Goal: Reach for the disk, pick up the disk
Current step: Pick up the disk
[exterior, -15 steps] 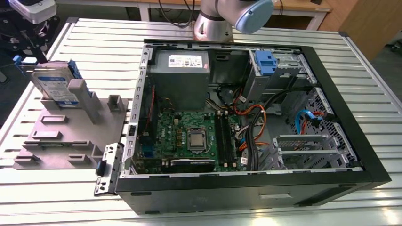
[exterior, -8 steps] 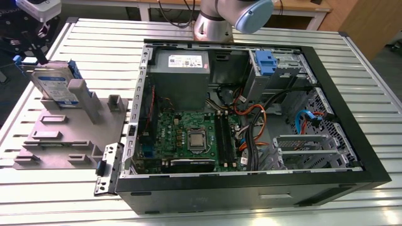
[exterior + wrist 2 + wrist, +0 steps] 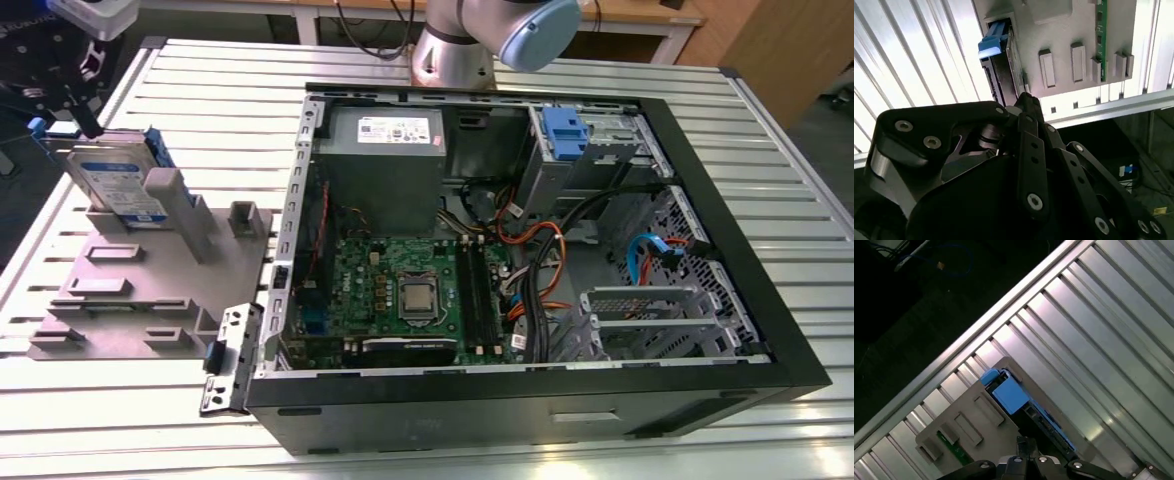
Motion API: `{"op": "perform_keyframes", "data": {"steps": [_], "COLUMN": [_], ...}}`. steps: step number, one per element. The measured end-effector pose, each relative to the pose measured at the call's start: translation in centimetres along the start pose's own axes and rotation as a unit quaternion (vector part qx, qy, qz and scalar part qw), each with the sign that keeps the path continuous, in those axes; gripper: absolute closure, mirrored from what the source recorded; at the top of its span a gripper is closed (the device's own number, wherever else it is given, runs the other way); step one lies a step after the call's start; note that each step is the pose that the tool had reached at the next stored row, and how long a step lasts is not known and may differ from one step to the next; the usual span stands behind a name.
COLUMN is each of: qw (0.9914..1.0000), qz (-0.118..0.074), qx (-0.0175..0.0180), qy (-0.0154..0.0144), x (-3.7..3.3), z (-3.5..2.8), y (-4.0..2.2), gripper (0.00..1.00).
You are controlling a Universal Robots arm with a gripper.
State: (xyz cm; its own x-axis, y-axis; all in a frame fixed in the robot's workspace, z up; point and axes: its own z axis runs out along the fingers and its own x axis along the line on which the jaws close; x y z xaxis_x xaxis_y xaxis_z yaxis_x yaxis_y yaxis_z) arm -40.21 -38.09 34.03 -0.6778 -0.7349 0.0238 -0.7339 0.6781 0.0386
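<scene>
Slats of pale ribbed metal are forming the table [image 3: 747, 120], and we are seeing it carry two things: a flat grey fixture plate [image 3: 127, 300] with raised blocks toward the exterior view's left, and a large open black computer case [image 3: 467, 410] filling the middle and the exterior view's right.

The flat silver-grey rectangular disk [image 3: 114, 180], with its white-and-blue label and blue plastic rails, is standing on edge in the fixture plate, propped between the grey blocks and tilting slightly. In the second wrist view we are looking along the disk [image 3: 1001, 70] from one end. In the first wrist view the disk [image 3: 1041, 417] is sitting at the plate's edge.

The black gripper [image 3: 64, 125] is hanging just above the top end of the disk, outside the case. Its fingers are closed together and pinching nothing. One fingertip [image 3: 1026, 102] is lying right beside the disk's end, and we cannot tell whether it is touching.

Inside the case, a big grey power-supply box [image 3: 380, 175] is sitting above a green motherboard [image 3: 387, 265], and a blue plastic caddy [image 3: 561, 135] is sitting in the drive bay. The silver arm [image 3: 461, 50] is rising behind the case.
</scene>
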Motion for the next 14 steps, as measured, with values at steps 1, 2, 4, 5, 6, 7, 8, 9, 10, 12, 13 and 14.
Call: {"op": "perform_keyframes", "data": {"steps": [1, 2, 4, 5, 6, 7, 8, 9, 10, 12, 13, 14], "qw": [0.99997, 0.99988, 0.99956, 0.99933, 0.99904, 0.9987, 0.99832, 0.99783, 0.99735, 0.99621, 0.99556, 0.99487], "qz": [-0.008, -0.015, -0.03, -0.037, -0.044, -0.051, -0.058, -0.066, -0.073, -0.087, -0.094, -0.101], "qx": [0.0001, 0.0002, 0.0004, 0.0005, 0.0006, 0.0007, 0.0008, 0.0009, 0.0011, 0.0012, 0.0013, 0.0013], "qy": [0.0002, 0.0005, 0.0008, 0.001, 0.0013, 0.0015, 0.0017, 0.0019, 0.0021, 0.0025, 0.0026, 0.0027], "x": [0.0, 0.0, 0.0, 0.0, 0.0, 0.0, 0.0, 0.0, 0.0, 0.0, 0.0, 0.0], "z": [0.0, 0.0, 0.0, 0.0, 0.0, 0.0, 0.0, 0.0, 0.0, 0.0, 0.0, 0.0], "y": [0.0, 0.0, 0.0, 0.0, 0.0, 0.0, 0.0, 0.0, 0.0, 0.0, 0.0, 0.0], "gripper": [0.89, 0.89, 0.89, 0.89, 0.89, 0.89, 0.89, 0.89, 0.89, 0.89, 0.89, 0.89]}}
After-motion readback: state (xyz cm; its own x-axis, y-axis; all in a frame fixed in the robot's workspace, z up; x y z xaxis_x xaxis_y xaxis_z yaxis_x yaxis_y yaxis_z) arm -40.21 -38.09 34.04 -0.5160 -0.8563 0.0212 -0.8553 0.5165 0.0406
